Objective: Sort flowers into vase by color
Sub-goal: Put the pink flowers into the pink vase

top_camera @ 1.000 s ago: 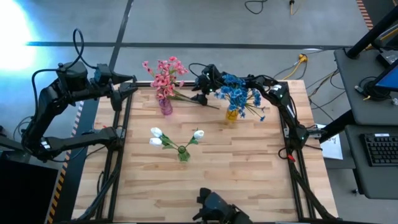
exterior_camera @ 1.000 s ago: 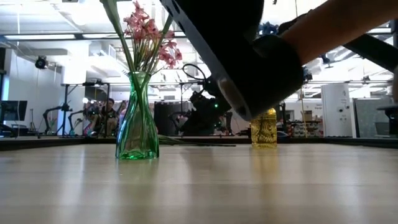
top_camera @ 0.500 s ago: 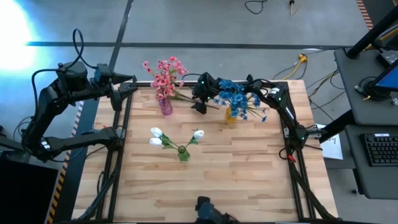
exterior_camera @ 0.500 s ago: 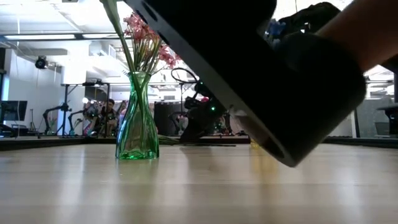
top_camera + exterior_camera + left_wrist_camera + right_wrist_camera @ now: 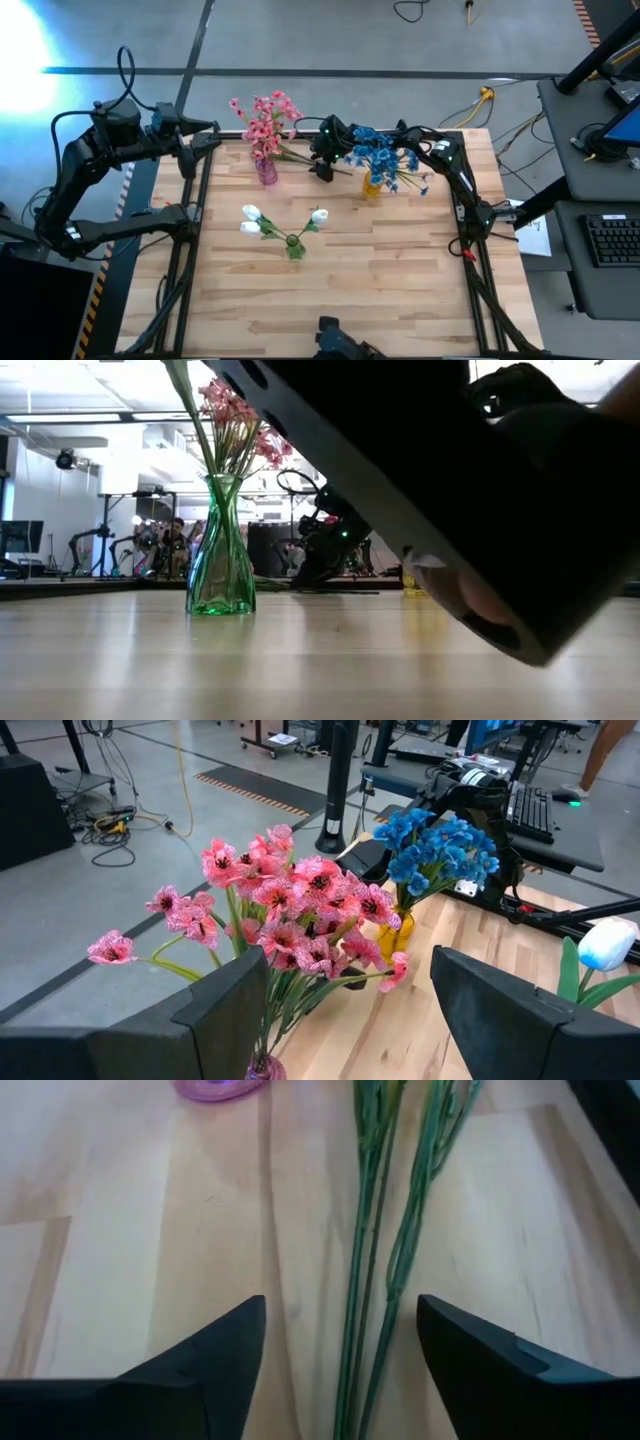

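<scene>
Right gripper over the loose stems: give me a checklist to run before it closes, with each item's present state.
1. Stems lie between the fingers of the right gripper: ok, they run through the gap in the right wrist view.
2. Right gripper's fingers are apart, not yet pinching: ok.
3. Fingers are low enough to pinch the stems on the table: ok.
4. Purple vase with the pink flowers is clear of the gripper: ok, it stands apart to one side.
5. Yellow vase with the blue flowers is clear of the right arm: cannot tell, the arm passes close over it.
6. Left gripper is out of the way: ok, open at the table's far left corner.
</scene>
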You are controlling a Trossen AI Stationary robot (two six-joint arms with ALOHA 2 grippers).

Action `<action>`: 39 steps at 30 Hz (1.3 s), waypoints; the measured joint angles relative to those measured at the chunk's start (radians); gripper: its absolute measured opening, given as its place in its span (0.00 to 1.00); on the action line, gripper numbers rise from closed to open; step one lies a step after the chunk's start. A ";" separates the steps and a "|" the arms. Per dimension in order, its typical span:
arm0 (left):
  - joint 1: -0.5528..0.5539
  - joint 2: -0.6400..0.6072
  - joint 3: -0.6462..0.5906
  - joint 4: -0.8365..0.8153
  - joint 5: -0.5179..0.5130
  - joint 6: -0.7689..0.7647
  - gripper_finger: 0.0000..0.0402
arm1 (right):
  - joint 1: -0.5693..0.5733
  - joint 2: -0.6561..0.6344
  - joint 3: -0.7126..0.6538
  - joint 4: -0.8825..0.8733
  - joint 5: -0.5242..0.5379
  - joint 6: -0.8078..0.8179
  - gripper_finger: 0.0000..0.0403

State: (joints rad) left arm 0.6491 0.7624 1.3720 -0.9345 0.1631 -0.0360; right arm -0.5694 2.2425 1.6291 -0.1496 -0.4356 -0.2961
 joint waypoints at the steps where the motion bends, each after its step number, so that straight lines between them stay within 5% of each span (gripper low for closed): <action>1: 0.000 0.000 0.000 0.000 0.000 0.000 0.67 | 0.000 0.000 0.000 -0.002 -0.004 0.000 0.59; 39: 0.000 0.000 0.000 -0.001 0.000 -0.003 0.67 | 0.015 0.002 -0.001 -0.018 -0.090 -0.031 0.17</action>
State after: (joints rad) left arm 0.6487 0.7624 1.3720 -0.9352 0.1635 -0.0393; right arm -0.5545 2.2440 1.6283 -0.1680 -0.5258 -0.3276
